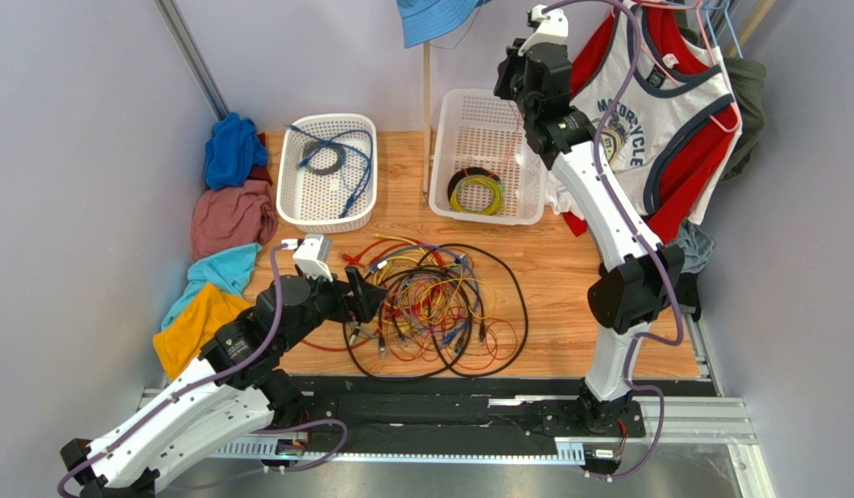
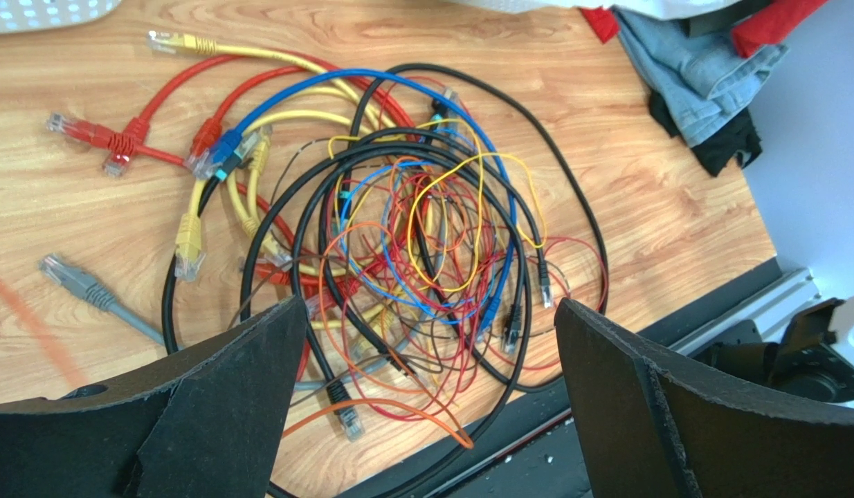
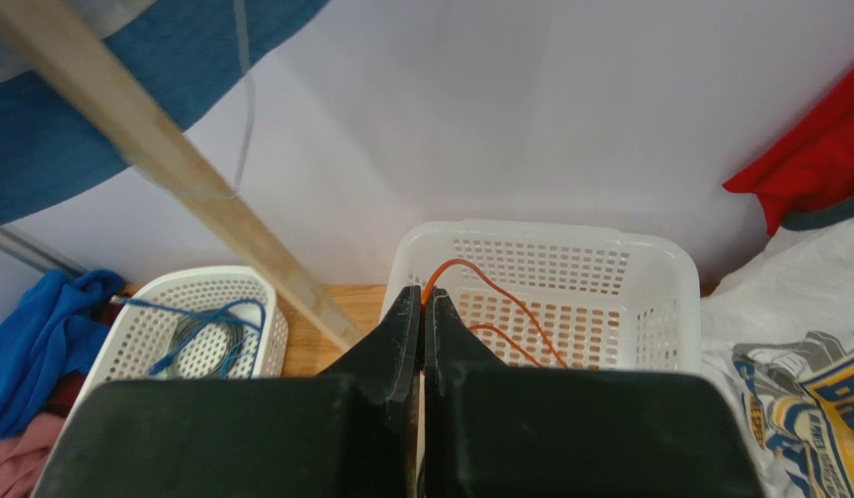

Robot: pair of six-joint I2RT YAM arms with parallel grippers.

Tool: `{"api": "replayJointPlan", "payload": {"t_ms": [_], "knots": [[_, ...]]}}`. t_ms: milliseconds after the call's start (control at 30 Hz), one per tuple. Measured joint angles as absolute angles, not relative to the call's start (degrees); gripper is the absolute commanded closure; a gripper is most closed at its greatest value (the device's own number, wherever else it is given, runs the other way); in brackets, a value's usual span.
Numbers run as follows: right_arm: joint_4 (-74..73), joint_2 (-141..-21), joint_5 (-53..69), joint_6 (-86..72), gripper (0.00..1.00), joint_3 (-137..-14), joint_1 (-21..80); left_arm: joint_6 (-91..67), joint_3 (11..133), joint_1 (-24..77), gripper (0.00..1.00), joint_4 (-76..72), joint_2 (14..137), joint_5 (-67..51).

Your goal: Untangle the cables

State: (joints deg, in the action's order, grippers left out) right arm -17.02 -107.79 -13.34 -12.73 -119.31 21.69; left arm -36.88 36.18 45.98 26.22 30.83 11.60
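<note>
The cables (image 1: 436, 301) lie in a loose tangle of black, blue, red, orange and yellow loops on the wooden table, near its front edge. In the left wrist view the same cables (image 2: 400, 228) spread out below my left gripper (image 2: 426, 311), which hangs open well above their near side with nothing between its fingers. From above, the left gripper (image 1: 371, 296) sits at the pile's left edge. My right gripper (image 3: 424, 296) is raised high over the right basket (image 3: 650, 259). It is shut on a thin orange wire (image 3: 504, 301) that curves down from its tips toward that basket.
A left white basket (image 1: 291, 202) holds a blue cable and a dark coil. The right white basket (image 1: 447, 202) holds a yellow-green ring coil (image 1: 475, 192). Folded cloths (image 1: 228, 218) line the left wall, clothes hang at the back right (image 1: 660, 114), and a wooden pole (image 1: 426, 114) stands between the baskets.
</note>
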Motion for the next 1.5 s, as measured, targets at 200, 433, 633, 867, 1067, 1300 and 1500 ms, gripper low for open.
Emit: {"api": "replayJointPlan", "payload": {"t_ms": [200,433,633,867,1067,1300,1500], "knots": [[-13.5,-116.8,-11.8,-14.8,0.70,-120.6,19.4,-36.6,37.1,46.0,0.04,27.6,29.2,12.7],[-14.3,-121.3,-11.5,-18.8,0.26,-114.2,20.0,-36.6,37.1,46.0,0.05,28.1,31.3,12.6],[-14.5,-114.4,-13.5,-19.5,0.23,-103.3,22.9,-36.6,37.2,46.0,0.05,28.1,31.4,13.1],[-11.9,-93.5,-13.8,-23.1,0.29,-86.4,32.8,-37.4,37.2,46.0,0.01,27.8,32.0,16.4],[-7.4,-84.0,-16.3,-24.2,0.33,-67.3,47.5,-41.1,37.2,46.0,0.01,28.9,32.1,20.8],[-10.5,-84.7,-15.1,-24.2,0.37,-54.2,57.7,-43.5,37.2,46.0,0.01,32.0,32.9,24.1],[-10.3,-84.6,-14.9,-24.2,0.38,-50.5,60.9,-43.9,37.2,46.0,0.01,33.2,34.1,24.7]]}}
